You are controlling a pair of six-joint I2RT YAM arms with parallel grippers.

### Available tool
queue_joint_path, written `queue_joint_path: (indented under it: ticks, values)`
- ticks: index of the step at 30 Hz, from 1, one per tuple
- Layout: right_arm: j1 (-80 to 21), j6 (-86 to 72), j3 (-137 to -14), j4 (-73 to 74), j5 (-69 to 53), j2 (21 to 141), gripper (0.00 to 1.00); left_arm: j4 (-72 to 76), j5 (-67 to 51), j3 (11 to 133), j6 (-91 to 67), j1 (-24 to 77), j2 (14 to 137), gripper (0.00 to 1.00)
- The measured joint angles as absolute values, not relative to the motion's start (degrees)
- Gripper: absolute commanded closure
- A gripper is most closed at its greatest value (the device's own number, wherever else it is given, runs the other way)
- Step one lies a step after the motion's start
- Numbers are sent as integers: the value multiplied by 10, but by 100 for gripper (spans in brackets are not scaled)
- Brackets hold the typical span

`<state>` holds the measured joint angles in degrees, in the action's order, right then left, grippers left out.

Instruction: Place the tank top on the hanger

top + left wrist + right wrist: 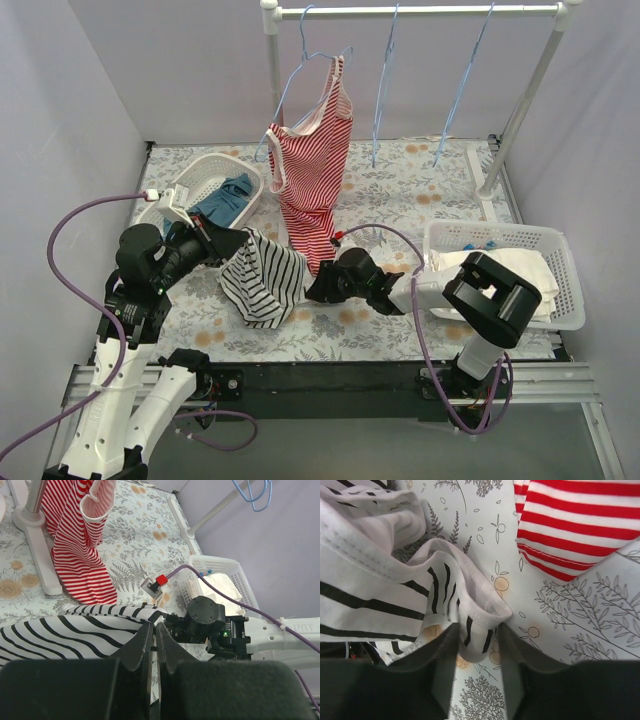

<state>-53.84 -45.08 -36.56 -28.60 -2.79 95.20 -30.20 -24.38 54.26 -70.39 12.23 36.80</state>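
The tank top (262, 275), white with thin black stripes, is held bunched above the floral table between the two arms. My left gripper (215, 240) is shut on its upper left edge; in the left wrist view the jaws (154, 623) pinch the fabric (70, 630). My right gripper (318, 287) is at the top's right side. In the right wrist view it (476, 627) is open around a white-edged fold of the top (480, 622). Two bare pale-blue wire hangers (384, 90) (462, 80) hang on the rail at the back.
A red-and-white striped top (312, 170) hangs on a third hanger, its hem reaching the table beside the right gripper. A white basket (205, 172) with a blue garment stands back left. Another basket (560, 275) with white cloth stands right. The rail's posts (272, 70) stand behind.
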Motion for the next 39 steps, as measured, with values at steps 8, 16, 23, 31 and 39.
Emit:
queue_joint_path:
  ticks: [8,16,23,31,39]
  values:
    - [-540,-428,-366,-203,5,903,99,-305,-244,544,-697,122,371,100]
    - [-514,-322,-409,10,214,545,99,-301,-267,529,-683,122,397,100]
    - [-500,-220,-558,116,307,496,99,-275,-295,430,-715,122,438,100]
    - [-499,-177,-610,161,243,487,99,-214,-307,213,-842,122,444,65]
    - [-528,-197,-446,128,-97,477,99,-210,-257,208,-905,124,390,36]
